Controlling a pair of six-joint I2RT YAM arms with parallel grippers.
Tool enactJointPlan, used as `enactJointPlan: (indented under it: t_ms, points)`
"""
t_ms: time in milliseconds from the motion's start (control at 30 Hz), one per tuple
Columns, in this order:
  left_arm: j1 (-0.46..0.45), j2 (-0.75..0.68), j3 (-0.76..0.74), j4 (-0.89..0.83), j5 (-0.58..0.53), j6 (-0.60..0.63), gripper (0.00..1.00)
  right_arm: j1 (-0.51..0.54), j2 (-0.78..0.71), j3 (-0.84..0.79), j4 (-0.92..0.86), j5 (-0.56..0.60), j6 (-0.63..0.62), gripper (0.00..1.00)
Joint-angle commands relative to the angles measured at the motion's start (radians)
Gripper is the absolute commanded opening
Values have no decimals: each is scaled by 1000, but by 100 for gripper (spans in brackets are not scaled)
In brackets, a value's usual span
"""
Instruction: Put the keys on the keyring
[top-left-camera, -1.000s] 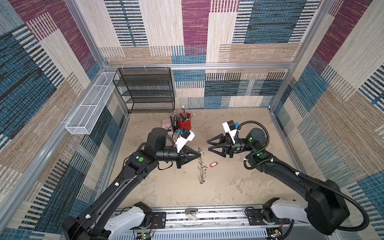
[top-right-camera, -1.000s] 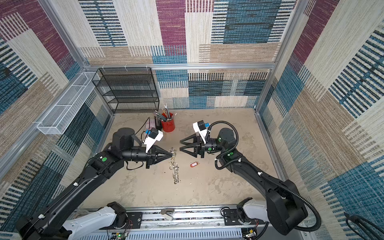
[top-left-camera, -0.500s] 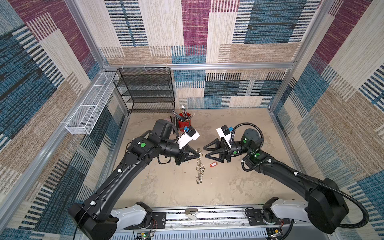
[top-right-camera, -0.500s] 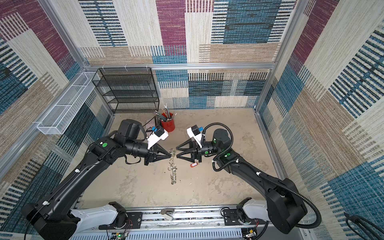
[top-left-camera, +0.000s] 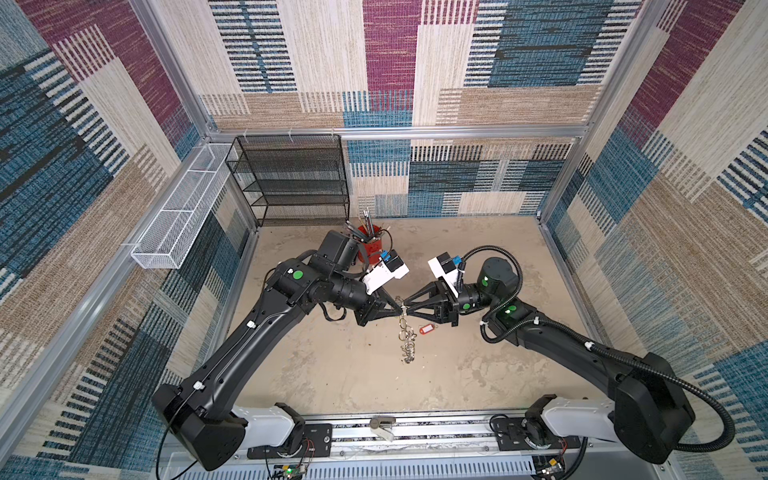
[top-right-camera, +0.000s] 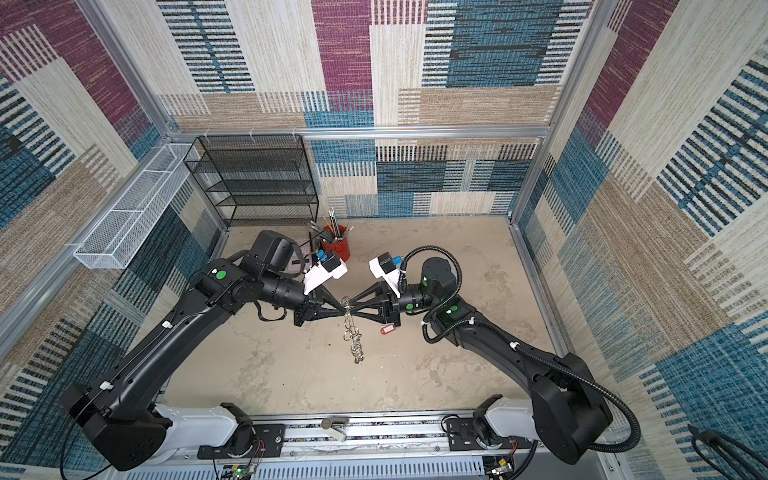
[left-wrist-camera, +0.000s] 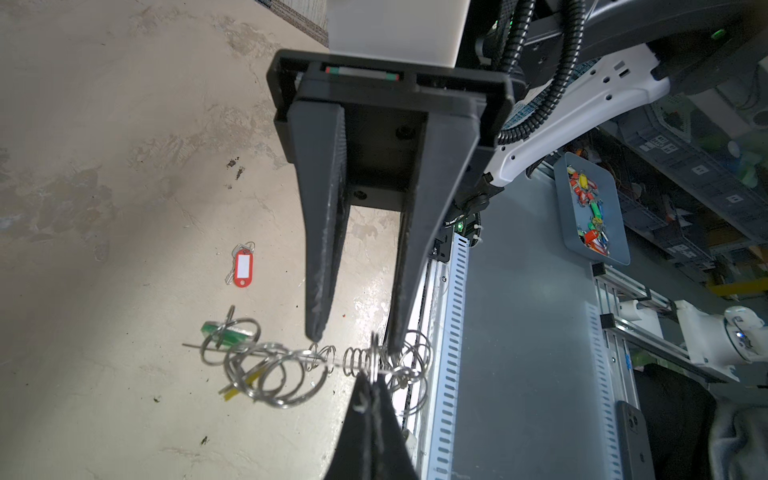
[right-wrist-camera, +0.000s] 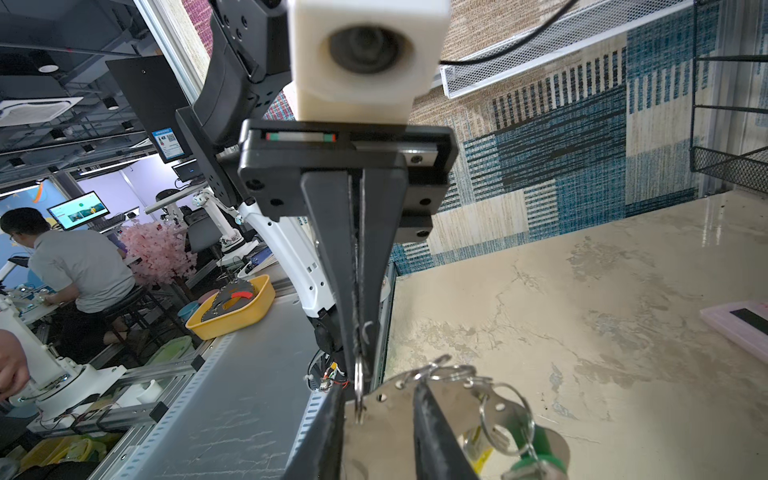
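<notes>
The keyring (top-left-camera: 405, 334) (top-right-camera: 353, 336) hangs over the floor, a grey band edged with silver split rings. My left gripper (top-left-camera: 399, 309) (left-wrist-camera: 370, 378) is shut on one split ring at its upper end. My right gripper (top-left-camera: 407, 309) (right-wrist-camera: 378, 390) faces it tip to tip, jaws apart across the keyring band (right-wrist-camera: 382, 419), and nothing shows pinched between them. A green-tagged key (left-wrist-camera: 216, 328) and a yellow-tagged key (left-wrist-camera: 245, 380) hang on the lower rings. The red-tagged key (top-left-camera: 424, 329) (left-wrist-camera: 243, 266) lies loose on the floor, just right of the keyring.
A red pen cup (top-left-camera: 370, 237) stands behind the left arm. A black mesh shelf (top-left-camera: 291, 178) fills the back left and a white wire basket (top-left-camera: 183, 216) hangs on the left wall. A pink flat object (right-wrist-camera: 739, 328) lies on the floor. A grey tray (left-wrist-camera: 561, 199) of tagged keys sits outside the cell.
My right gripper has moved left to the top of the keyring and its jaws have narrowed. My left arm has shifted a little, still holding the hanging keyring.
</notes>
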Motion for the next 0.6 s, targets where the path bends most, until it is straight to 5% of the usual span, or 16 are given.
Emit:
enactJointPlan:
  t_ms: [0,400,567]
  points:
    - [-1,3,21,-8,-2,25,0,1,0,8,-4,13,-13,26]
    - [-6,34,52,-21,-36,22,0,5,2,0,12,13,-3,17]
    - [-9,35,47,-19,-31,23,0,7,10,-1,24,18,3,1]
